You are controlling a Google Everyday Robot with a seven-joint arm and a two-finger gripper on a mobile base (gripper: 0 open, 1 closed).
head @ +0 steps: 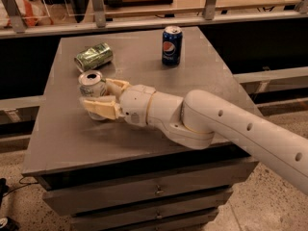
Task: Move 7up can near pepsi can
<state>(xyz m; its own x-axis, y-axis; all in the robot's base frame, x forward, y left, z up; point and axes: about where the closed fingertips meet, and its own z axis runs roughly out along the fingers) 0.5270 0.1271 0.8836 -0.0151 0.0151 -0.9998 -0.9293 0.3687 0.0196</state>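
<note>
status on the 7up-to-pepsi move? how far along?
Done: the approach. The hand is at the silver-white aluminium 7up can with green lettering, on the left of the grey table.
In hand: the grasp. The can stands upright on the table, not lifted; a firm grip can't be confirmed.
Left: carry it across to the dark blue pepsi can near the far edge and set it down beside it.
</note>
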